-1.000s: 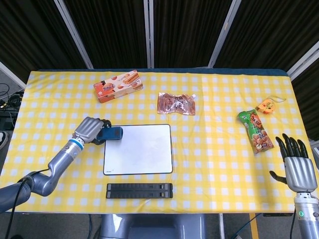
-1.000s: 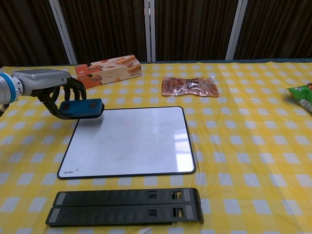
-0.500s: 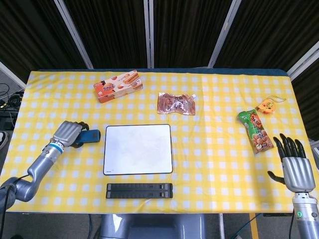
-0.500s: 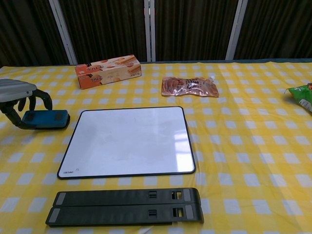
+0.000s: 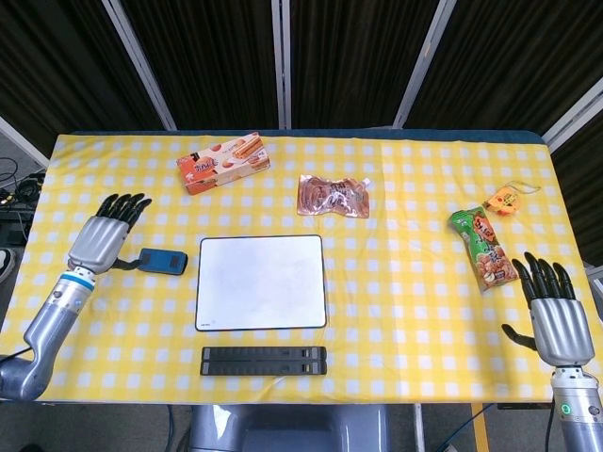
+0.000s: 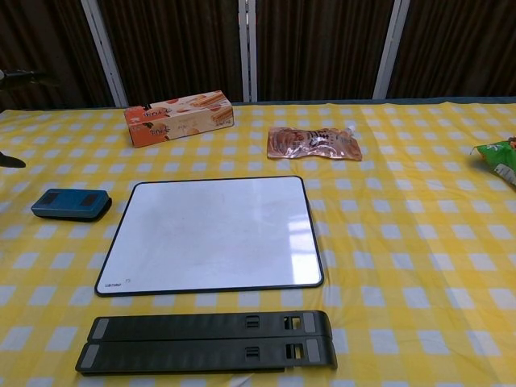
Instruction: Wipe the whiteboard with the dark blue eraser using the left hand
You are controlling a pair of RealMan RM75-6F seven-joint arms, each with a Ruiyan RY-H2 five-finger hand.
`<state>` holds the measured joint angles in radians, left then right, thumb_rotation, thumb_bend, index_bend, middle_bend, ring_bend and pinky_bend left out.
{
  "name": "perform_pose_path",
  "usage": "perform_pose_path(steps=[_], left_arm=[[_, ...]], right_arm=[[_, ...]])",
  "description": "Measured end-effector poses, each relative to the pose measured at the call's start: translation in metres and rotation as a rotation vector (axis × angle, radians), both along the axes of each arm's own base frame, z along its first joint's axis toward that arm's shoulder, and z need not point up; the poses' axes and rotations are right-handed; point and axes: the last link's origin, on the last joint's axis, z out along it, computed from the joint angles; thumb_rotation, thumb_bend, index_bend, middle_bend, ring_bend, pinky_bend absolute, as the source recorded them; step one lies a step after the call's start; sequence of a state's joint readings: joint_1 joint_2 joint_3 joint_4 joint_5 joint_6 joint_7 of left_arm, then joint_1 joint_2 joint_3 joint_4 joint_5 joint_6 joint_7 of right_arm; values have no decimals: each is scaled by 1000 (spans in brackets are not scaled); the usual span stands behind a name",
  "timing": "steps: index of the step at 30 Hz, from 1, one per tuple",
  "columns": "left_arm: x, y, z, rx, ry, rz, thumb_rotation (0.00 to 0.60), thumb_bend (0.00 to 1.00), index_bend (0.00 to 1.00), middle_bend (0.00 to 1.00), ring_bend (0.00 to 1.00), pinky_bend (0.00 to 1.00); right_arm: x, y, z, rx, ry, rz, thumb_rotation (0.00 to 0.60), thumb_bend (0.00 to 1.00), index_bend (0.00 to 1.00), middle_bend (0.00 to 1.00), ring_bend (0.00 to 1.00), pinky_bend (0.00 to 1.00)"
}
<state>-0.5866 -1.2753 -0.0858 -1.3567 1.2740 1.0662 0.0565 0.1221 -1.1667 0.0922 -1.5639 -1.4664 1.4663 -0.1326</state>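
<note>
The whiteboard (image 6: 214,232) is seen lying flat on the yellow checked tablecloth (image 5: 396,311), and its surface looks clean in both views; only faint smudges can be made out, too slight to be called marks. The dark blue eraser (image 5: 162,261) is set down on the cloth just beside the whiteboard's left edge, apart from it and not touched by any hand. From this it is judged that the wiping is done and the eraser has been put aside, so that little or nothing of the task is left.

The left hand (image 5: 102,235) is held to the left of the eraser, near it but clear of it, with its fingers spread and extended away from the robot; nothing is held in it. Its forearm is seen running back toward the table's near left corner. In the chest view only dark fingers and, below them, the thumb tip at the left edge are shown.

The right hand (image 5: 550,311) is kept well away from the whiteboard, at the table's near right corner, fingers apart and pointing up, empty.

A black folded stand (image 6: 210,340) is laid just in front of the whiteboard.
</note>
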Motion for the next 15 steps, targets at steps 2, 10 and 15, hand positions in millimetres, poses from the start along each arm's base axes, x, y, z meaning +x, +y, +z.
perform_pose_path(steps=[2, 10, 15], left_arm=[[5, -16, 11, 48, -22, 21, 600, 0, 0, 0, 0, 0], [-5, -93, 54, 233, -71, 194, 600, 0, 0, 0, 0, 0], [-13, -112, 59, 238, -52, 219, 600, 0, 0, 0, 0, 0]], right_arm=[[1, 1, 1, 1, -4, 4, 600, 0, 0, 0, 0, 0], [3, 2, 2, 7, -18, 18, 600, 0, 0, 0, 0, 0], [3, 3, 4, 3, -22, 20, 600, 0, 0, 0, 0, 0]])
